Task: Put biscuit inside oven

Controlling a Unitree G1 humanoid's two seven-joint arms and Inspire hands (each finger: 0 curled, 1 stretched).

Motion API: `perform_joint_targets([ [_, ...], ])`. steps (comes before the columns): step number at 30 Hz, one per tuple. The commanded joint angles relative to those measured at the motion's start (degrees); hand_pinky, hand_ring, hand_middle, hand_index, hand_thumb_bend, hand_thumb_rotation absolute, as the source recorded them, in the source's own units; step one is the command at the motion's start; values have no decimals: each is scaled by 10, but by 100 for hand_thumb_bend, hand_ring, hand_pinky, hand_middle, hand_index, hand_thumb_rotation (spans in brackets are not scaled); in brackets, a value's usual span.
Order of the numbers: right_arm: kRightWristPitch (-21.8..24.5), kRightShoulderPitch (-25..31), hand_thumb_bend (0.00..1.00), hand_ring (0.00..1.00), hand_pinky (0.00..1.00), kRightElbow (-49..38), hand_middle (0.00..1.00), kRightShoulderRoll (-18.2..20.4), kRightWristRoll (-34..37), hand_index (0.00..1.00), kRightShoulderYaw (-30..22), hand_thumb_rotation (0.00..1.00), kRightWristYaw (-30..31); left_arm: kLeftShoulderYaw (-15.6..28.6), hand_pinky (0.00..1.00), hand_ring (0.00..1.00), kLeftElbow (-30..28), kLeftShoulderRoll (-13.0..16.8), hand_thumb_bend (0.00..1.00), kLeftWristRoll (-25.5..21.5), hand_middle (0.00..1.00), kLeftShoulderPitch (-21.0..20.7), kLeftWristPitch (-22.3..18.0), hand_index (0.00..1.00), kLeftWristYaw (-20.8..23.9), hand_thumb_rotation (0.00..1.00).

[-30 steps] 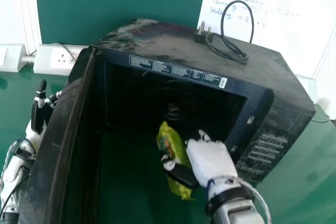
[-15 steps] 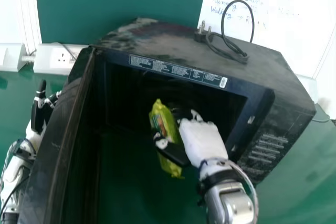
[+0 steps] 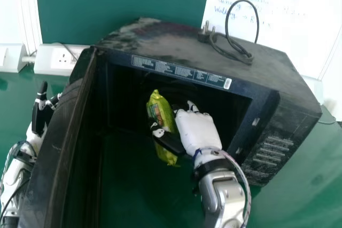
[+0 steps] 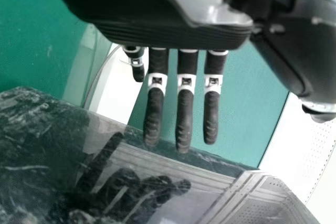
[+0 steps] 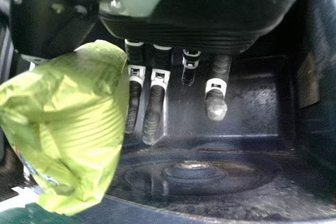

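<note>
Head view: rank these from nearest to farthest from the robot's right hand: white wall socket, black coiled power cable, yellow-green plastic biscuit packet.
1. Biscuit packet: in the right hand.
2. Power cable: beyond, on top of the black microwave oven.
3. Wall socket: farthest, on the left.

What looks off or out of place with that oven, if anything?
The plug sits loose on top of the oven, prongs in no socket, with its cord looped there. The oven's top also looks scuffed. Inside, the bare hub has no plate on it, so the turntable may be missing.
</note>
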Motion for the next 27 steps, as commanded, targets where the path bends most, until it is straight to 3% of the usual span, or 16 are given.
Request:
perform_joint_targets([
  [1,1,-22,52,21,13,33,43,-8,19,49,5,0,-40,-3,24,32,-5,3,52,1,41,7,0,49,2,8],
  [6,2,-53,52,23,15,109,40,-19,47,50,17,0,-106,-4,24,32,-9,3,52,2,41,9,1,49,4,8],
  [18,-48,-149,52,28,20,313,41,-74,128,49,53,0,-275,-4,25,32,-21,2,52,-2,41,15,9,49,6,8],
  [27,-70,-201,52,28,19,425,44,-88,164,49,80,0,-386,-4,24,31,-22,3,52,-1,41,15,11,49,7,8],
])
